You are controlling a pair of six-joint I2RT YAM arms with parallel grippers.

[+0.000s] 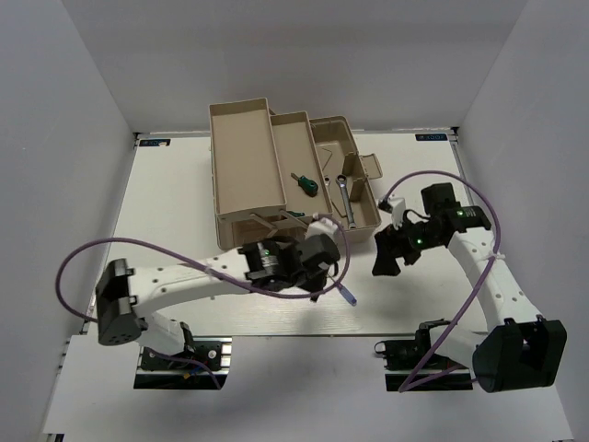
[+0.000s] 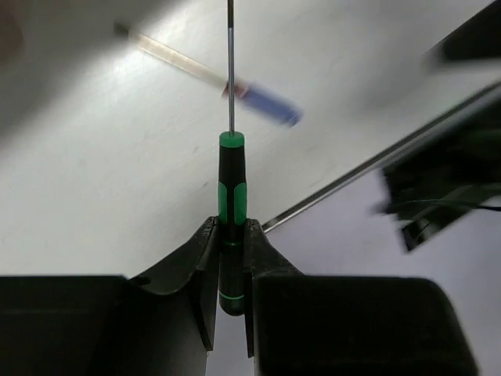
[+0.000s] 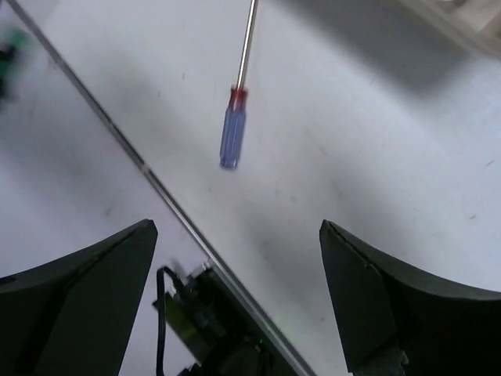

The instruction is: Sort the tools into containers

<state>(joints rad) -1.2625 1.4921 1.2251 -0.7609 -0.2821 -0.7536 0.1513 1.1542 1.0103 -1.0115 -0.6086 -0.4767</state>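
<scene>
My left gripper (image 2: 232, 227) is shut on a slim black-and-green-handled screwdriver (image 2: 232, 188), shaft pointing away, held above the table near its front edge; it shows in the top view (image 1: 317, 267) too. A blue-red-handled screwdriver (image 2: 262, 99) lies on the table just beyond, also in the top view (image 1: 348, 294) and the right wrist view (image 3: 233, 135). My right gripper (image 3: 235, 227) is open and empty, hovering right of it (image 1: 383, 265). The beige toolbox stands open: a green-handled screwdriver (image 1: 306, 184) lies in the middle tray (image 1: 293, 138), a silver wrench (image 1: 345, 198) in the base bin (image 1: 333, 133).
The left tray (image 1: 241, 157) of the toolbox is at the back centre. The table's front edge (image 3: 149, 172) runs close under both grippers, with arm bases and cables below it. White walls enclose the table on three sides.
</scene>
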